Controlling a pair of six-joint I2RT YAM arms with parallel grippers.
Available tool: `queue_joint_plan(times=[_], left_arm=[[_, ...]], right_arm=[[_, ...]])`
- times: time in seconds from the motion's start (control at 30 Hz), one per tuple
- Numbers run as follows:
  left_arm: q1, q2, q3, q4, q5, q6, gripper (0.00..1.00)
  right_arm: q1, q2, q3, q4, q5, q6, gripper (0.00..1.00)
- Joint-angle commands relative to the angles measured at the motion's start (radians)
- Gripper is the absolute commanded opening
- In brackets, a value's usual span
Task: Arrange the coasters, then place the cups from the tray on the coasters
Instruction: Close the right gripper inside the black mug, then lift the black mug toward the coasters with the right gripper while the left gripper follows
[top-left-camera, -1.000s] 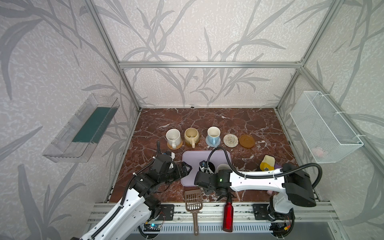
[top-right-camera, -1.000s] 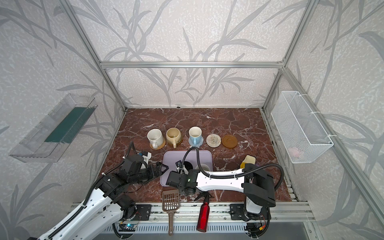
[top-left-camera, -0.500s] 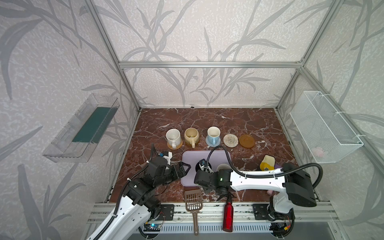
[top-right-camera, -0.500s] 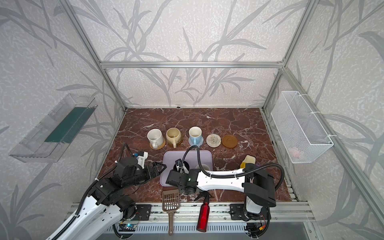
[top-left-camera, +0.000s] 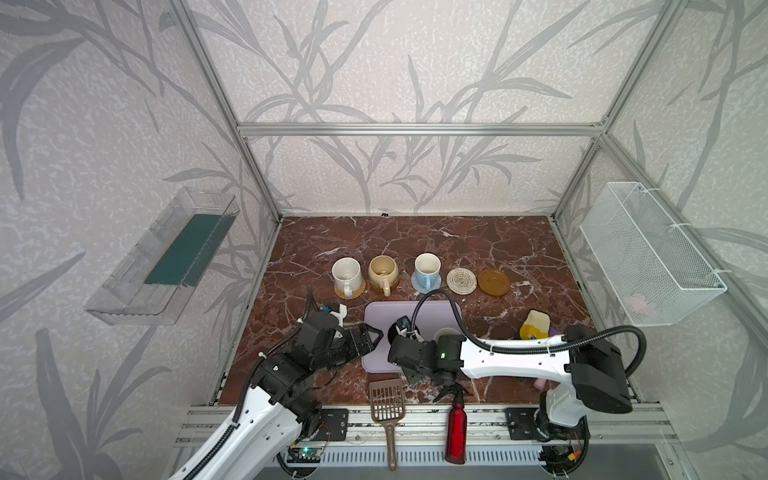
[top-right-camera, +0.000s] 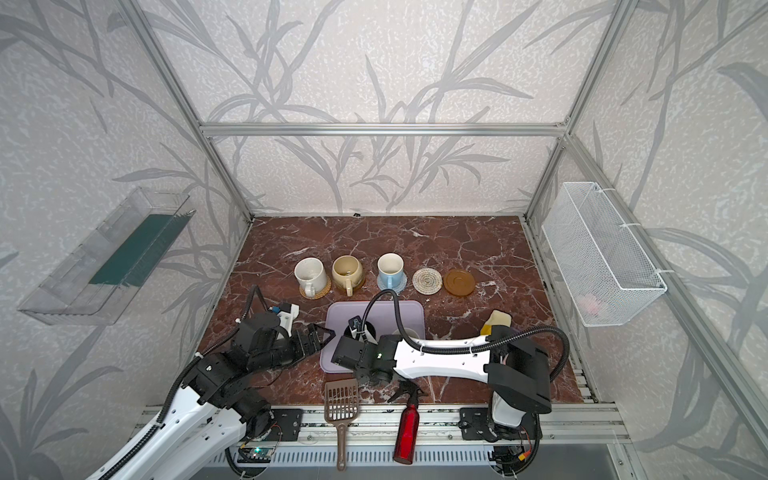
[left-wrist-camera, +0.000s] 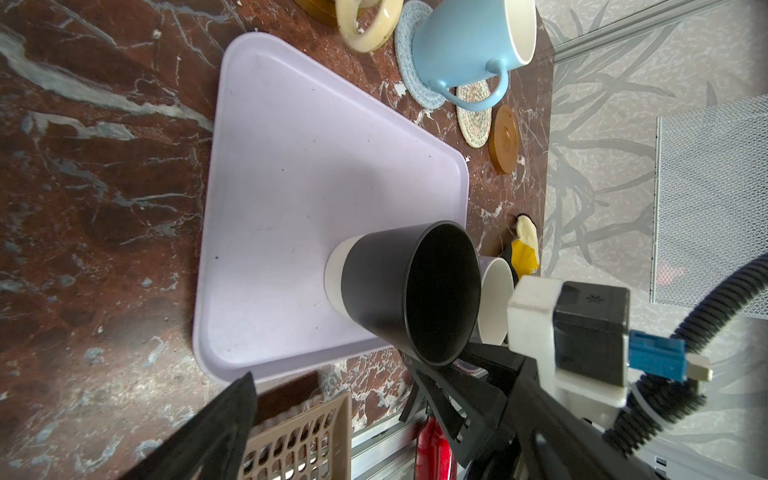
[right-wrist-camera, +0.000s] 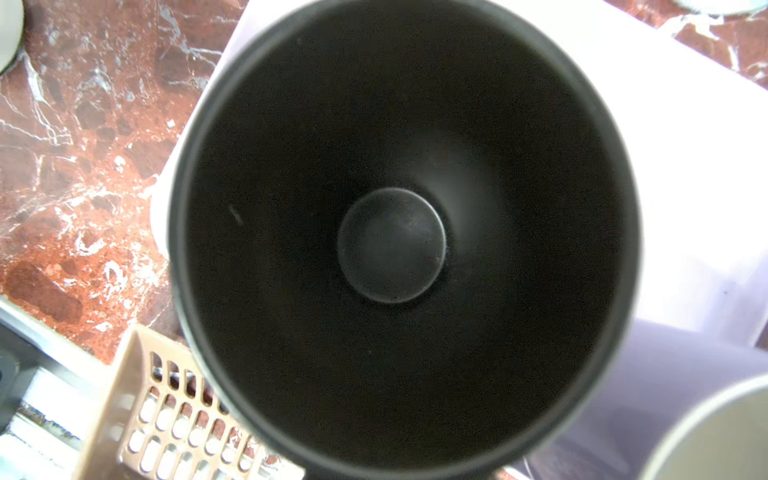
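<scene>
Black cup (left-wrist-camera: 374, 286) stands upright on the tray (left-wrist-camera: 291, 166), front left part, with the lavender cup (left-wrist-camera: 492, 299) just beside it. Right end effector (left-wrist-camera: 432, 368) is clenched at the black cup's near rim, apparently gripping it, but the contact is hidden. Left end effector (top-left-camera: 368, 336) is released, jaws wide, at the tray's left edge, apart from the black cup.

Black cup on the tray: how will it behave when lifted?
The black cup looks rigid ceramic, probably heavy and breakable. Its narrow base under a wide mouth suggests easy tipping if nudged. Held at one side by the right tool, it may tilt.
</scene>
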Motion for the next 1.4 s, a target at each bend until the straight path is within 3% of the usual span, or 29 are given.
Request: queue_joint_plan(times=[0.0, 0.67, 1.37], left_arm=[[0.005, 0.0, -0.001, 0.042, 0.007, -0.006, 0.98], [0.004, 0.005, 0.029, 0.176, -0.011, -0.08, 0.95], [0.001, 0.101, 0.129, 0.336, 0.01, -0.091, 0.99]], right_arm=[[-0.005, -0.042, 0.042, 0.047, 0.022, -0.029, 0.12], [-0.017, -0.133, 0.034, 0.121, 0.115, -0.036, 0.02], [-0.11, -0.325, 0.006, 0.103, 0.087, -0.098, 0.0]])
